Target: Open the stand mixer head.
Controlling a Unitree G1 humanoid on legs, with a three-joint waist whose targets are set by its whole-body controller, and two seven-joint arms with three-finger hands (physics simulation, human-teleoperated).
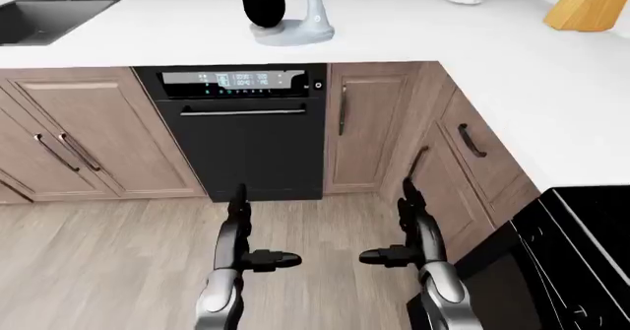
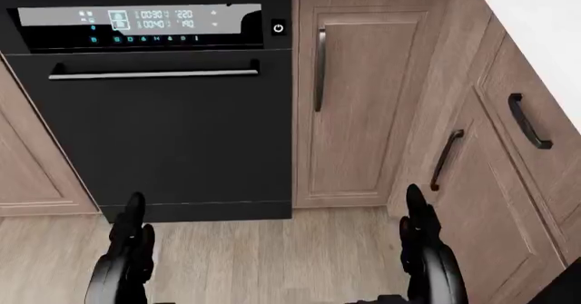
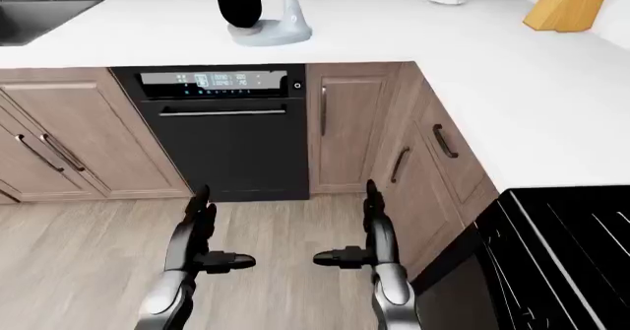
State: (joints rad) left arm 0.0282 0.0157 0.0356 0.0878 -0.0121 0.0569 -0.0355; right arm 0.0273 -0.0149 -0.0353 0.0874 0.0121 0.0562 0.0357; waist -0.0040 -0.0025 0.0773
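A light grey stand mixer [image 1: 300, 16] with a black bowl [image 1: 263, 5] stands on the white counter [image 1: 157, 42] at the top of the left-eye view; its head is cut off by the top edge. It also shows in the right-eye view [image 3: 271, 12]. My left hand [image 1: 251, 234] and right hand [image 1: 399, 230] are both open and empty, held low over the wooden floor, far below the mixer. Their fingers point up and their thumbs point toward each other.
A black dishwasher [image 1: 241, 130] sits under the counter below the mixer, between wooden cabinets [image 1: 374, 123]. A sink [image 1: 49, 16] is at the top left. A wooden knife block [image 1: 591, 1] stands at the top right. A black stove [image 1: 581, 249] is at the lower right.
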